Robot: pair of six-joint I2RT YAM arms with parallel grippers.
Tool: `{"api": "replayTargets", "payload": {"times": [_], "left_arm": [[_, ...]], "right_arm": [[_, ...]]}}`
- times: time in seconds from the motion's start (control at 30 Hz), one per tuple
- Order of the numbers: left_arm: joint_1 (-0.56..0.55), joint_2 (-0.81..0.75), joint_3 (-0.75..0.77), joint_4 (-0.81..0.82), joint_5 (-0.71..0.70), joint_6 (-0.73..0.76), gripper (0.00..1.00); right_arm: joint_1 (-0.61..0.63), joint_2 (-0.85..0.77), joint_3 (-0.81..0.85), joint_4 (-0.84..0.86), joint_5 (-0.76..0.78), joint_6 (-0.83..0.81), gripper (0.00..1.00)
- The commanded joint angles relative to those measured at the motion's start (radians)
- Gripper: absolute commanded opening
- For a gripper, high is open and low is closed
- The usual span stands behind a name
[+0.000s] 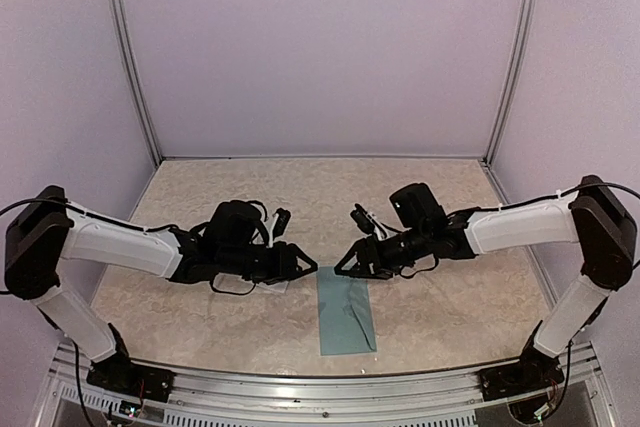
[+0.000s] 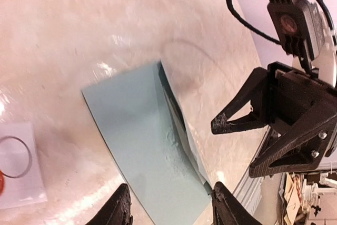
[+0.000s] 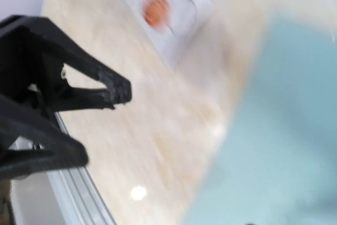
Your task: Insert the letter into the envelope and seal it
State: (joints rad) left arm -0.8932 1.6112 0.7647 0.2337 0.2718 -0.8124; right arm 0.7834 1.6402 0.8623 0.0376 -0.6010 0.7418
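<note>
The envelope (image 2: 138,143) lay flat on the bench (image 1: 440,207), lengthwise from near to far, close to the near edge and about midway between the two arm bases, where either arm could reach it. A fold (image 2: 179,125) ran along its right-hand side and stood a little proud of the sheet; I judged this to be the flap, not yet pressed down, so sealing looked unfinished. No separate letter showed anywhere, and whether it already sat inside could not be told. Both arms converged on the far end of the envelope. The left pincer (image 1: 308,267) hung low just off the far-left corner, its fingers apart at a middling width with nothing between them, the teal sheet lying beneath and ahead of them in the left wrist view. The right pincer (image 2: 233,148) faced it from the right, near the far-right corner, likewise parted and holding nothing, its tips clear of the paper. That mirrored stance suggested one side was meant to steady the envelope while the other worked the flap. A white sticker card (image 1: 277,286) rested just left of the envelope, under the left pincer, handy as a seal
</note>
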Motion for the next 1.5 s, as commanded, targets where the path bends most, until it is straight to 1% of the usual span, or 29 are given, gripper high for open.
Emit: {"api": "replayTargets", "payload": {"times": [0.0,0.1,0.23,0.3,0.4,0.5,0.7,0.9,1.03,1.3,1.47], "left_arm": [[0.082,-0.078,-0.035,-0.091,-0.096,0.069,0.49],[0.146,-0.086,-0.065,-0.093,-0.107,0.080,0.48],[0.200,-0.080,-0.086,-0.081,-0.132,0.097,0.42],[0.216,-0.071,-0.085,-0.075,-0.138,0.108,0.40],[0.240,-0.053,-0.085,-0.076,-0.152,0.116,0.32],[0.246,-0.035,-0.087,-0.077,-0.140,0.110,0.31],[0.245,0.010,-0.110,-0.084,-0.142,0.089,0.32],[0.238,0.003,-0.122,-0.077,-0.159,0.083,0.33],[0.237,0.011,-0.120,-0.071,-0.141,0.079,0.33],[0.230,0.034,-0.112,-0.054,-0.117,0.076,0.33],[0.219,0.064,-0.095,-0.053,-0.111,0.075,0.31]], "right_arm": [[0.005,0.049,0.145,-0.130,0.075,-0.147,0.51],[0.009,0.139,0.256,-0.159,0.070,-0.197,0.42],[0.023,0.264,0.402,-0.178,0.050,-0.239,0.34],[0.036,0.326,0.470,-0.189,0.040,-0.262,0.33],[0.061,0.407,0.567,-0.229,0.056,-0.290,0.33],[0.073,0.473,0.638,-0.257,0.079,-0.294,0.33],[0.089,0.544,0.677,-0.230,0.053,-0.281,0.32],[0.097,0.584,0.683,-0.175,-0.005,-0.268,0.24],[0.100,0.622,0.713,-0.159,-0.032,-0.263,0.22],[0.100,0.696,0.768,-0.146,-0.057,-0.258,0.20],[0.100,0.723,0.784,-0.158,-0.039,-0.253,0.19]]}}
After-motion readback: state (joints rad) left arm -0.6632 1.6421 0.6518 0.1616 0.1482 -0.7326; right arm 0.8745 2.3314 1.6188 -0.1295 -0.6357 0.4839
